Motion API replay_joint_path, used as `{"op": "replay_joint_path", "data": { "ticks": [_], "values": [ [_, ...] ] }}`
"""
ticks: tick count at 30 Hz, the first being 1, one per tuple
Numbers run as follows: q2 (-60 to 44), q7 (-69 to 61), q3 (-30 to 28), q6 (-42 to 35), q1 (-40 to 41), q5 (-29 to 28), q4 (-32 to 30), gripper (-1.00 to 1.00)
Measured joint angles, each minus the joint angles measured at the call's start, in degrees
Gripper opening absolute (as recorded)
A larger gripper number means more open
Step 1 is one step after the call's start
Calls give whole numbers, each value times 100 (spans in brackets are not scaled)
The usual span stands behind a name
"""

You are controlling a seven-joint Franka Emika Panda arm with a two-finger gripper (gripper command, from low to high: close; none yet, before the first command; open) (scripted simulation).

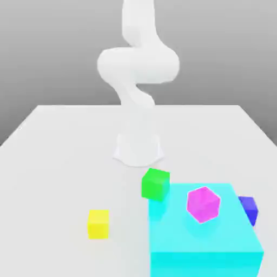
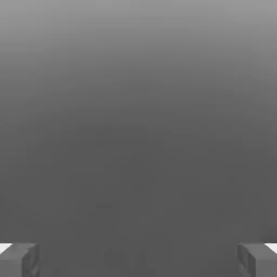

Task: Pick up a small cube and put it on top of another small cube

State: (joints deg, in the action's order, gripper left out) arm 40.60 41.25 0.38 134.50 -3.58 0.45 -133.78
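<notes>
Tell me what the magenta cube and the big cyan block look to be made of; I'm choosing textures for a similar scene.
Magenta cube: possibly glassy or translucent plastic, since paler edges and inner facets seem to show, though rendering could cause that.
Cyan block: perhaps smooth plastic, evenly coloured without grain; its exact material stays open.

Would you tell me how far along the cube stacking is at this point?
Nothing looks stacked: the yellow cube stands alone, and the blue cube sits beside the cyan block. The open jaws hold nothing. Picking up a small cube and placing it on another are both left.
</notes>
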Motion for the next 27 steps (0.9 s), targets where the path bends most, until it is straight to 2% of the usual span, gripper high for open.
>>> {"op": "replay_joint_path", "data": {
  "ticks": [8, 16, 22, 27],
  "values": [
    [-1696, -1473, 211, 882, -1111, 128, -649, 0],
    [-3355, -2817, 663, 1746, -1976, 119, -1285, 0],
    [-4615, -3505, 973, 2395, -2635, -325, -1756, 0],
    [-5660, -3275, 655, 3176, -2921, -842, -1666, 0]
  ]
}}
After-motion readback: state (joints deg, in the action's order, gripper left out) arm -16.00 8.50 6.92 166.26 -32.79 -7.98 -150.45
